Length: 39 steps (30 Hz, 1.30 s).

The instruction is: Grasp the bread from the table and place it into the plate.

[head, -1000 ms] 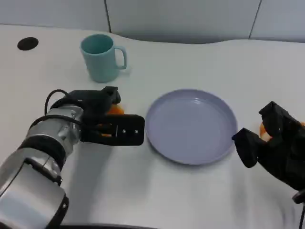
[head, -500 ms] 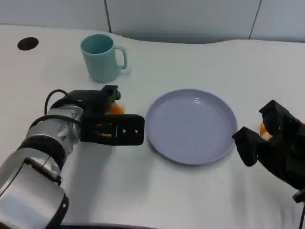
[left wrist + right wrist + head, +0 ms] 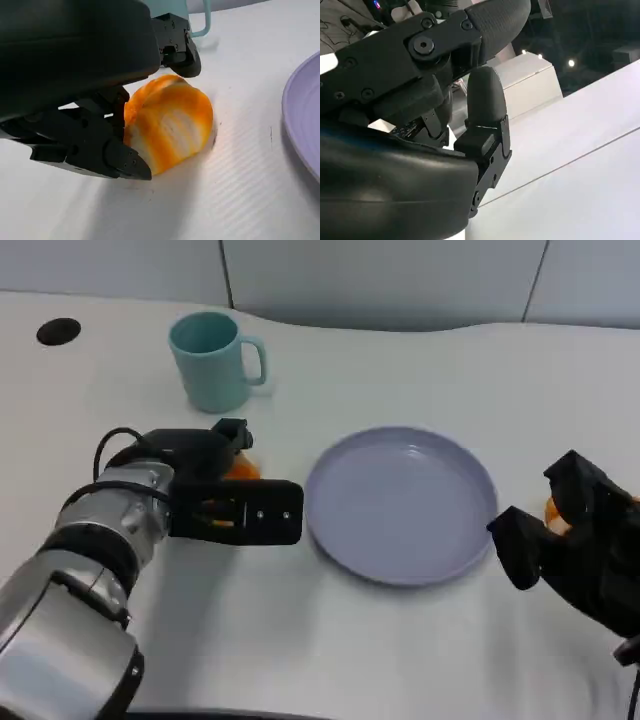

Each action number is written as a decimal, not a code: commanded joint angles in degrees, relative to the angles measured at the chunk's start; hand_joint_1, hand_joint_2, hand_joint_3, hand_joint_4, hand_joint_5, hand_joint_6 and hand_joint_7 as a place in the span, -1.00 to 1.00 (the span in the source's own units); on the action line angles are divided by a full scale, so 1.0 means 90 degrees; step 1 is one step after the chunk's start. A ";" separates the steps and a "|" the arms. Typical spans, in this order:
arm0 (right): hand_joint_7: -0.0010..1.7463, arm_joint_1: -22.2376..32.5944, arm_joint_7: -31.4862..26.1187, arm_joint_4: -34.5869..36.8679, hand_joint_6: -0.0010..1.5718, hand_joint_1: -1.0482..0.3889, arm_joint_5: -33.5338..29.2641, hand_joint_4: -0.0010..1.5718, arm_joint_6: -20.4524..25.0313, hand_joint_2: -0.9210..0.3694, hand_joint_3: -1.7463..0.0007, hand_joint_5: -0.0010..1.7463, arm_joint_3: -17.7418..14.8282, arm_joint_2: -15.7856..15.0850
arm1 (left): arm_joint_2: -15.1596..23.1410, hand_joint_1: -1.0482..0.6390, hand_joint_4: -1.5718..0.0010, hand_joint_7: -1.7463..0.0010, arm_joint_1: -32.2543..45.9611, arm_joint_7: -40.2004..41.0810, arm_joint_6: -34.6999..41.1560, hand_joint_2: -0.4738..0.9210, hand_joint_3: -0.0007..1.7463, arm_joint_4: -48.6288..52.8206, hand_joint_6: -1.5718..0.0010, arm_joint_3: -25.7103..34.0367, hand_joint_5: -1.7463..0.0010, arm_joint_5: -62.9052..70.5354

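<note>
Down on the white counter [image 3: 330,660], the left robot hand [image 3: 222,495] lies at about nine o'clock from the round lavender plate [image 3: 402,503], its black fingers [image 3: 105,150] curled around the orange-and-white glazed bread roll [image 3: 170,122]. From the left wrist view, one finger runs under the near side of the bread and another arches over its far side, both touching it, while the roll itself rests on the counter and has not been lifted. From the head view only a sliver of orange [image 3: 240,469] peeks out between the fingers, just beside the plate's nine o'clock rim but apart from it. The right robot hand [image 3: 570,540] hangs at roughly three o'clock from the plate, close to its rim, fingers bent inward with a gap between them; a small patch of orange [image 3: 553,512] shows within that gap, though I cannot tell what it is, or whether the hand has hold of anything. A teal ceramic mug [image 3: 212,361] stands upright at eleven o'clock from the plate, well apart from it, its handle turned toward three o'clock. A small black round disc [image 3: 58,331] sits on the counter far off at ten o'clock.
</note>
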 commanded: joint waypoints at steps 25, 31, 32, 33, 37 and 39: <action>0.95 -0.0008 0.0058 0.0030 -0.13 -0.10 0.0076 0.10 0.0041 -0.88 1.00 1.00 -0.0060 -0.0095 | 0.0101 0.15 0.19 -0.42 0.0030 0.0155 -0.0061 0.87 -1.00 0.0032 0.11 -0.0002 -0.87 0.0018; 1.00 0.0027 -0.0005 -0.0056 -0.16 -0.11 -0.0002 0.12 -0.0046 -0.90 0.99 1.00 -0.0042 -0.0073 | 0.0110 0.17 0.26 -0.58 0.0034 0.0066 -0.0068 0.90 -1.00 0.0037 0.24 0.0041 -0.92 -0.0012; 1.00 0.0032 -0.0024 -0.0067 -0.16 -0.11 -0.0009 0.12 -0.0044 -0.90 0.99 1.00 -0.0039 -0.0072 | 0.0110 0.18 0.27 -0.65 0.0031 0.0055 -0.0068 0.91 -1.00 0.0037 0.27 0.0046 -0.96 -0.0016; 1.00 0.0032 -0.0031 -0.0067 -0.16 -0.11 -0.0021 0.12 -0.0059 -0.90 0.99 1.00 -0.0035 -0.0068 | 0.0111 0.18 0.26 -0.66 0.0032 0.0051 -0.0075 0.91 -1.00 0.0036 0.27 0.0053 -0.95 -0.0021; 1.00 0.0013 -0.0016 -0.0038 -0.16 -0.10 0.0034 0.12 0.0009 -0.90 0.99 1.00 -0.0049 -0.0068 | 0.0110 0.19 0.21 -0.58 0.0038 0.0070 -0.0085 0.90 -1.00 0.0036 0.21 0.0061 -0.90 -0.0022; 1.00 0.0015 -0.0042 -0.0056 -0.15 -0.10 0.0033 0.12 0.0048 -0.89 1.00 1.00 -0.0043 -0.0083 | 0.0107 0.19 0.19 -0.50 0.0041 0.0075 -0.0081 0.90 -1.00 0.0035 0.18 0.0078 -0.84 -0.0037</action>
